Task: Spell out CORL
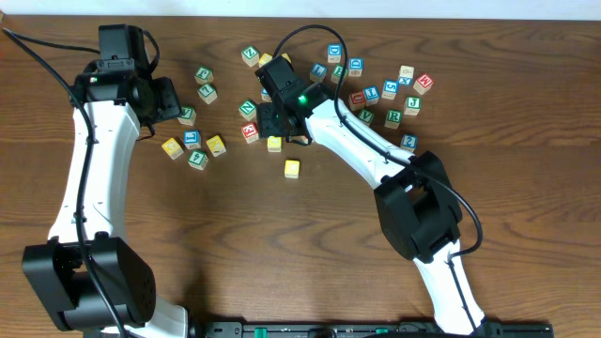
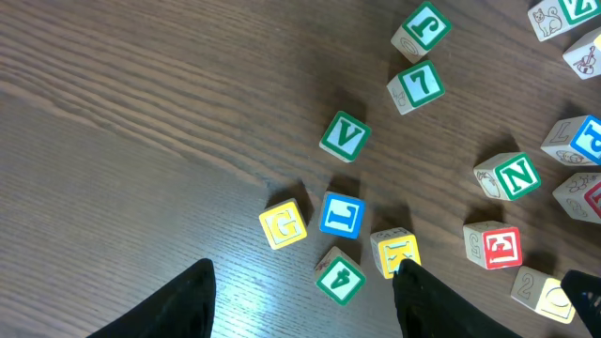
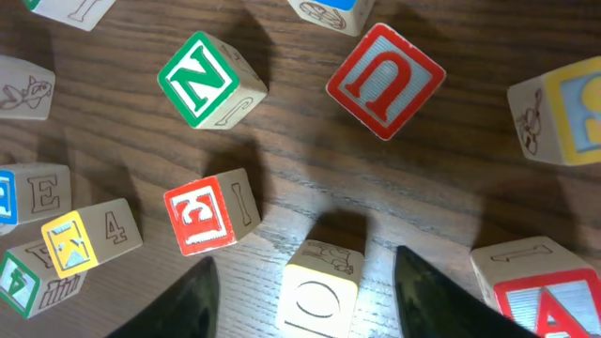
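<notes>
Dark wood-grain table [image 1: 235, 244] is carrying scattered letter cubes (grain running side to side in the overhead view). Mid-table, the right gripper [image 3: 306, 263] is standing spread astride the yellow O cube [image 3: 319, 299], a gap showing on each side. Further left, the left gripper [image 2: 305, 272] is hanging spread, nothing pinched, just beside the blue L cube [image 2: 341, 215].

Overhead top-down; close wrist views share N block [image 3: 199, 78]

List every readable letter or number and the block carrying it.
"V": green V cube
"L": blue L cube
"G": yellow G cube
"4": green 4 cube
"N": green N cube
"U": red U cube
"O": pale O cube
The overhead view's lettering is too small to trust.
</notes>
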`<state>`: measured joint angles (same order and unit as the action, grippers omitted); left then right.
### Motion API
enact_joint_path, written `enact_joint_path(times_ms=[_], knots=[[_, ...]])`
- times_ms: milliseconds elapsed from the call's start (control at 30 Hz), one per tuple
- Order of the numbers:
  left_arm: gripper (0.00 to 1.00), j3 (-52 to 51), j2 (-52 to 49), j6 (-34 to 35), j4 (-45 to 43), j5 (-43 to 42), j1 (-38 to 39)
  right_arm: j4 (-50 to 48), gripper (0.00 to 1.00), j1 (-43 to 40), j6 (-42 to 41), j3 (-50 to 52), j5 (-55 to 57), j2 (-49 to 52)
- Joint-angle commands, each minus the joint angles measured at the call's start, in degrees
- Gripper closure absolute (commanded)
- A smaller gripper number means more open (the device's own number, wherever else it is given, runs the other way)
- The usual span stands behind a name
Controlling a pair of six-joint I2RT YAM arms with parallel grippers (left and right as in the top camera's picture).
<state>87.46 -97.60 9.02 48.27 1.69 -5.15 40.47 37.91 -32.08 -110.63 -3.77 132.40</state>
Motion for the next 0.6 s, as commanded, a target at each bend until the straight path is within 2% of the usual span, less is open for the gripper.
enact_joint_path(times_ms=[0,567], knots=[[0.40,0.4,1.4,0.3,0.3,0.5,-0.1,0.2,0.49,0.5,-1.7,-1.0,1.5,1.5],[0.40,0.4,1.4,0.3,0.4,0.5,-0.1,0.7,0.50,1.5,-2.2,-1.0,3.5,3.1]])
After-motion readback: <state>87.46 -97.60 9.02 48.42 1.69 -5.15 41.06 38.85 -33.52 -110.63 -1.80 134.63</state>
